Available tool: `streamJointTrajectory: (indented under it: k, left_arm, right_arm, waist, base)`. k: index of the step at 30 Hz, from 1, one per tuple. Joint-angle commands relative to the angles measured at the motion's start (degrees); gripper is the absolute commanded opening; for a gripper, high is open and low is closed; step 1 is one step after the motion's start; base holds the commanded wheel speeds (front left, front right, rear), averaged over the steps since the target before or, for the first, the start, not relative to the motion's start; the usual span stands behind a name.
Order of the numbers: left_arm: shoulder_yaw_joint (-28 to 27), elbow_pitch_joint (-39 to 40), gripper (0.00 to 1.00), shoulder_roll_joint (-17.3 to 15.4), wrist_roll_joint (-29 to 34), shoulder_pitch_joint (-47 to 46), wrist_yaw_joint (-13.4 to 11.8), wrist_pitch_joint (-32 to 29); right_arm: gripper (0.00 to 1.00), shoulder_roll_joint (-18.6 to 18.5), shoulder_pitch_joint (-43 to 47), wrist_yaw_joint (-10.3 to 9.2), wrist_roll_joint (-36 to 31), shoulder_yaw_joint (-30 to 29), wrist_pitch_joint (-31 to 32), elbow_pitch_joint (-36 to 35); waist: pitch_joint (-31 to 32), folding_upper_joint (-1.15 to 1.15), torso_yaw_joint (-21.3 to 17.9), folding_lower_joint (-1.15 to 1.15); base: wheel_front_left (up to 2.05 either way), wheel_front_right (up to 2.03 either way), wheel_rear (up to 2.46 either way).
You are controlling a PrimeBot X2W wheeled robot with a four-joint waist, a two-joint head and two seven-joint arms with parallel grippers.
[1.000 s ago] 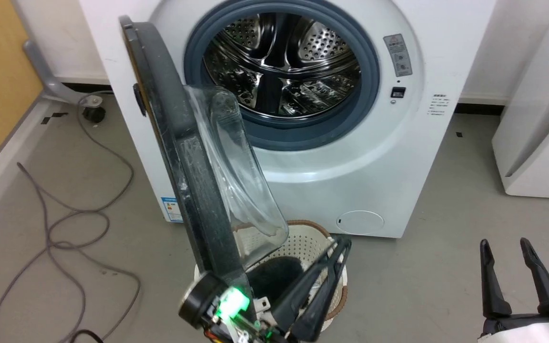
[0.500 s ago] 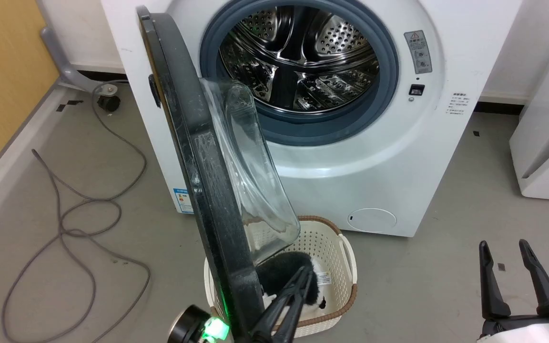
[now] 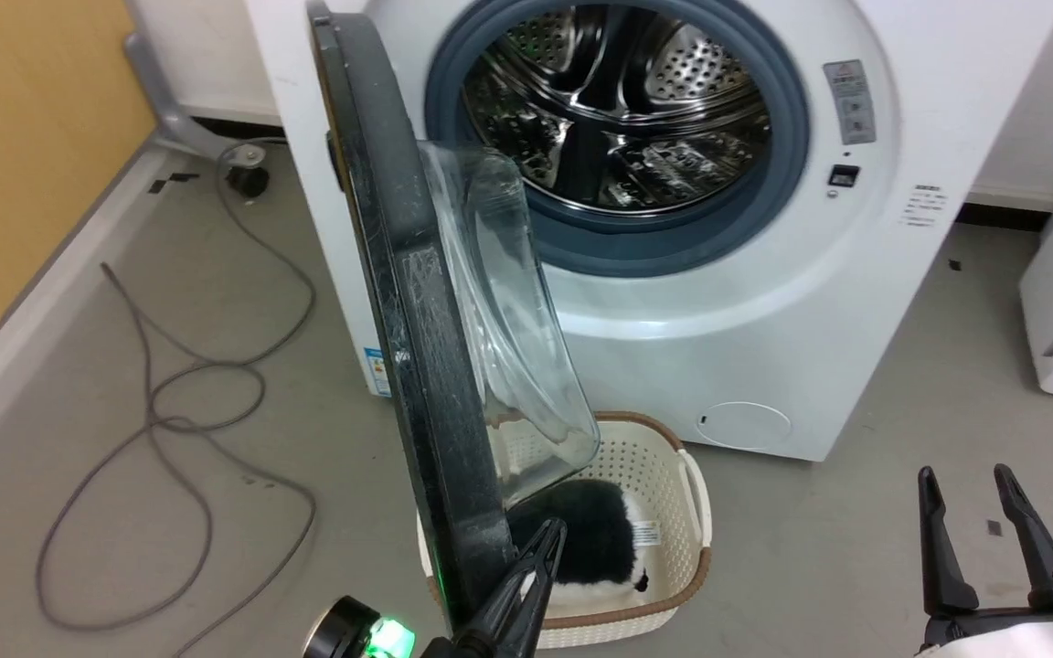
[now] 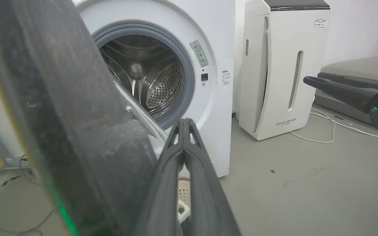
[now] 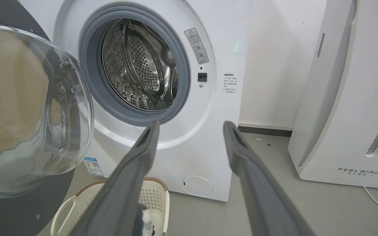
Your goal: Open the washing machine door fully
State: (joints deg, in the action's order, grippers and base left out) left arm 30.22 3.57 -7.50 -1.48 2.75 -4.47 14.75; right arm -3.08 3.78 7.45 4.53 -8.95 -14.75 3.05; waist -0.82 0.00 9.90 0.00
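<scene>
Two grippers are on my screens, and they could not look more different. My left gripper has its long dark fingers pressed flat together with nothing between them. It reaches up from the bottom edge of the head view along the inner side of the washing machine door, just beside the door's lower rim (whether finger and rim actually touch I cannot tell from here). My right gripper hangs over bare floor well off to the right, fingers spread wide and holding nothing.

The door is swung out from the left edge of the washing machine and stands nearly edge-on to the head camera, roughly square to the machine's front. Its clear glass bowl bulges to the right. Behind it the steel drum lies fully exposed inside the grey gasket. A small blue label sits at the lower left corner of the front, and a round cap sits low on the right.

On the floor right before the front stands a white perforated basket with a brown rim, partly under the door's lower edge, and a black-and-white fuzzy item lies in it. A grey cable loops across the floor to the left. In the left wrist view a tall white appliance stands to the machine's right, near it but apart.
</scene>
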Motion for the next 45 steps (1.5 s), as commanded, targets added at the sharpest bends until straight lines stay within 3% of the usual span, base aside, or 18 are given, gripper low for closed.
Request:
streamJointTrajectory:
  k: [1, 22, 32, 45]
  left_arm:
    - [-1.0, 0.0, 0.00, -0.4, -0.4, 0.9, -0.7, 0.3]
    - [-4.6, 2.6, 0.00, -2.7, -1.2, 2.8, -3.1, 0.3]
    - [-14.6, 0.2, 0.00, -5.4, -3.6, 1.4, -6.9, 0.3]
    - [-27.0, -7.2, 0.00, -7.5, -8.3, -5.0, -8.0, 0.3]
  right_arm:
    - [1.00, 0.2, 0.5, 0.03, -0.1, 0.1, -0.2, 0.1]
    - [1.00, 0.2, 0.2, 0.03, -0.4, -0.1, -0.2, -0.4]
    - [1.00, 0.2, -1.2, 0.03, -1.4, 0.0, -0.2, -0.8]
    - [1.00, 0.2, -3.6, 0.03, -3.7, 0.4, -0.2, -0.9]
  waist:
    - [-0.2, 0.00, 0.7, 0.00]
    - [-2.0, 0.00, 12.4, 0.00]
    - [-4.7, 0.00, 15.5, 0.00]
    - [-8.6, 0.00, 13.7, 0.00]
  base:
    - [0.00, 0.00, 0.00]
    - [0.00, 0.00, 0.00]
    - [0.00, 0.00, 0.00]
    - [0.00, 0.00, 0.00]
